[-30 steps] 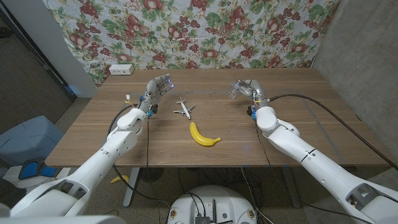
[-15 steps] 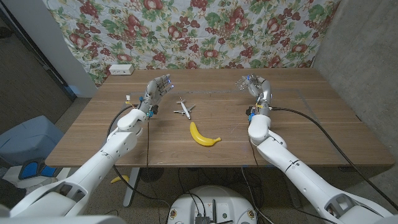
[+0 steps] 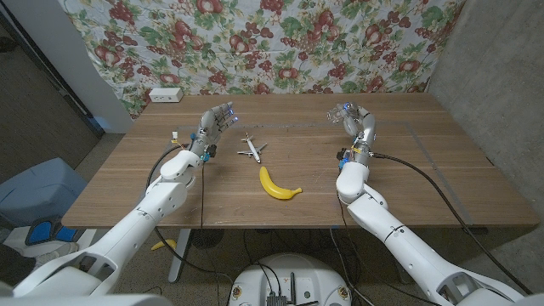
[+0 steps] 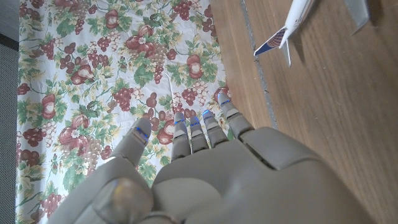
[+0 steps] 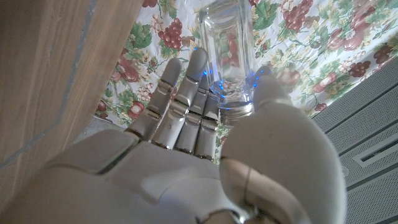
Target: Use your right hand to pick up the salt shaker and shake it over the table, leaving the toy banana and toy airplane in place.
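We see the right hand (image 3: 355, 120) raised above the far right part of the wooden table (image 3: 442, 178), grasping the salt shaker (image 3: 342, 111), a clear glass vessel; in the right wrist view the salt shaker (image 5: 227, 46) stands out between the thumb (image 5: 273, 109) and the fingers (image 5: 186, 93), which close on its lower end. The pick-up therefore appears complete, and we judge the step in hand to be the shaking itself, with the shaker held off the table surface. The left hand (image 3: 214, 124) stands beside the table's left half with its fingers apart, grasping nothing; the left wrist view shows the same hand (image 4: 205, 162) released, the toy airplane (image 4: 297, 22) beyond it. In the head view the toy airplane (image 3: 252, 149) and the toy banana (image 3: 278, 185) lie near the middle of the table, well apart from the raised shaker. The next move, we judge, calls for short wrist strokes over bare wood with the grasp kept firm, clear of both toys.
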`<action>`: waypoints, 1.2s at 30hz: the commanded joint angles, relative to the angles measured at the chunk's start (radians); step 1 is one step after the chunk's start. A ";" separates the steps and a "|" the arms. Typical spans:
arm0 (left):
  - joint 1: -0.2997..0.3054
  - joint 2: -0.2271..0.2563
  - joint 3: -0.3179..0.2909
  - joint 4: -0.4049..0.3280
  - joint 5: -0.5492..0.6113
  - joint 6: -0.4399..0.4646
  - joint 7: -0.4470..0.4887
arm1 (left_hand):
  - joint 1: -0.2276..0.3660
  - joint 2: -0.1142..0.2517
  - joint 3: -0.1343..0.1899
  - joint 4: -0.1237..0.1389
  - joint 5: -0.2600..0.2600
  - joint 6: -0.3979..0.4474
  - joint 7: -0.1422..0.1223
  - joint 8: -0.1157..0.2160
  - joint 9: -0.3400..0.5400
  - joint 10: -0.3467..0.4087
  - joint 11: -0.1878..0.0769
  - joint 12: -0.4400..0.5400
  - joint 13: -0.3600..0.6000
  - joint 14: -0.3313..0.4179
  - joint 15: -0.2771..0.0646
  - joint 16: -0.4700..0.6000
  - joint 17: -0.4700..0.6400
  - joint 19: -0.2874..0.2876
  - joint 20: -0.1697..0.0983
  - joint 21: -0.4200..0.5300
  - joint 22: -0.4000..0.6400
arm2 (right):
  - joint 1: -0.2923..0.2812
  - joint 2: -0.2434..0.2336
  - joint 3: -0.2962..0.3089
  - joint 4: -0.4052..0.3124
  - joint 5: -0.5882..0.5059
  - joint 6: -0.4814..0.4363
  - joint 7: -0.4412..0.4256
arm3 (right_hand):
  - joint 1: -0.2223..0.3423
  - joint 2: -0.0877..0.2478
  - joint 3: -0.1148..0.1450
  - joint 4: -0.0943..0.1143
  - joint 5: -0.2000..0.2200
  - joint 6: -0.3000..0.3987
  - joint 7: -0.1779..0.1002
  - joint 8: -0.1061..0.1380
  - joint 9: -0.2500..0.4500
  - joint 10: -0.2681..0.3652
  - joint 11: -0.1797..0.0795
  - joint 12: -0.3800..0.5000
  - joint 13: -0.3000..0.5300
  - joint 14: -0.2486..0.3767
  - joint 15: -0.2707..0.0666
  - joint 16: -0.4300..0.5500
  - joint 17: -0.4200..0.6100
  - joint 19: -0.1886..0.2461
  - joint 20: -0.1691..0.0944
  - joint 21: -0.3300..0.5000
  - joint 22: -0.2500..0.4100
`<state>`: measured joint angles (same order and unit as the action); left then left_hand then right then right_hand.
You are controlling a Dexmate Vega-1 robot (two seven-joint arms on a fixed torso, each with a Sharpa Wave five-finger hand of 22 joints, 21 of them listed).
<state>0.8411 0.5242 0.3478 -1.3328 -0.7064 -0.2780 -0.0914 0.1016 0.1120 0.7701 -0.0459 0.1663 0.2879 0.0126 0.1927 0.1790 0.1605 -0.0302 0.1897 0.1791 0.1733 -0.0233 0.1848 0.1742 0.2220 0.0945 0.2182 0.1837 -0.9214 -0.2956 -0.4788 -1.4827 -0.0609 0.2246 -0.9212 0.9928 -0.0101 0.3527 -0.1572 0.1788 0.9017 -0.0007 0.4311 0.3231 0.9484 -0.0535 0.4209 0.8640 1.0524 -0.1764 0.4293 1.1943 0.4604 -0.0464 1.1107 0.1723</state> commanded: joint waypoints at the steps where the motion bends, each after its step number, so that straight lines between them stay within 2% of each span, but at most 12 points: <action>1: 0.013 0.005 -0.004 -0.015 -0.002 -0.009 0.003 | -0.011 0.053 0.002 0.002 0.004 0.009 -0.002 0.001 0.004 0.011 0.000 0.007 0.002 0.005 0.004 0.000 0.002 0.007 0.000 -0.002 0.005 | -0.013 -0.030 -0.003 0.013 -0.051 0.056 0.022 | 0.127 0.121 0.102 0.003 0.003 0.056 -0.050 0.006 0.001 0.109 -0.110 -0.002 0.004 0.006 -0.042 -0.004 0.001 0.001 -0.104 0.000 0.001; 6: 0.016 0.006 -0.005 -0.015 -0.004 -0.011 0.001 | -0.011 0.053 0.001 0.002 0.004 0.010 -0.002 0.001 0.004 0.012 -0.002 0.007 0.002 0.005 0.004 0.000 0.002 0.008 0.001 -0.002 0.005 | -0.019 -0.045 -0.005 -0.006 -0.064 0.034 0.047 | 0.126 0.121 0.102 0.003 0.003 0.056 -0.054 0.005 0.001 0.110 -0.112 -0.001 0.006 0.006 -0.042 -0.005 0.001 -0.002 -0.108 -0.001 0.001; 21: 0.020 0.013 -0.009 -0.016 -0.008 -0.013 -0.009 | -0.011 0.053 0.002 0.002 0.004 0.010 -0.001 0.000 0.004 0.013 -0.001 0.007 0.002 0.005 0.005 0.000 0.002 0.008 -0.001 -0.002 0.005 | -0.005 -0.074 -0.044 -0.019 -0.166 -0.019 0.049 | 0.124 0.121 0.102 0.004 0.003 0.057 -0.059 0.002 -0.002 0.112 -0.113 -0.005 0.002 0.006 -0.043 -0.008 0.000 -0.002 -0.112 -0.002 0.002; 36: 0.020 0.016 -0.009 -0.016 -0.013 -0.008 -0.019 | -0.013 0.052 0.003 0.004 0.004 0.016 0.002 0.000 0.004 0.019 0.003 0.008 0.002 0.009 0.006 0.001 0.003 0.008 0.000 -0.002 0.005 | 0.004 -0.117 -0.073 -0.066 -0.203 -0.100 0.116 | 0.123 0.120 0.101 0.004 0.004 0.061 -0.061 0.000 -0.005 0.112 -0.118 -0.007 0.005 0.007 -0.043 -0.009 0.000 -0.003 -0.112 -0.003 0.002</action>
<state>0.8617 0.5376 0.3391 -1.3497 -0.7156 -0.2903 -0.1003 0.0986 0.1090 0.7701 -0.0460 0.1663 0.2950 0.0127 0.1927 0.1790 0.1716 -0.0300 0.1897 0.1790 0.1736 -0.0230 0.1848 0.1742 0.2219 0.0945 0.2182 0.1837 -0.9248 -0.3805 -0.5293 -1.5146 -0.2346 0.1787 -0.8463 0.9928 -0.0101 0.3528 -0.1572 0.1749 0.9017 -0.0007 0.4313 0.3164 0.9485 -0.0536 0.4157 0.8641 1.0524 -0.1764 0.4247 1.1946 0.4604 -0.0463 1.1107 0.1726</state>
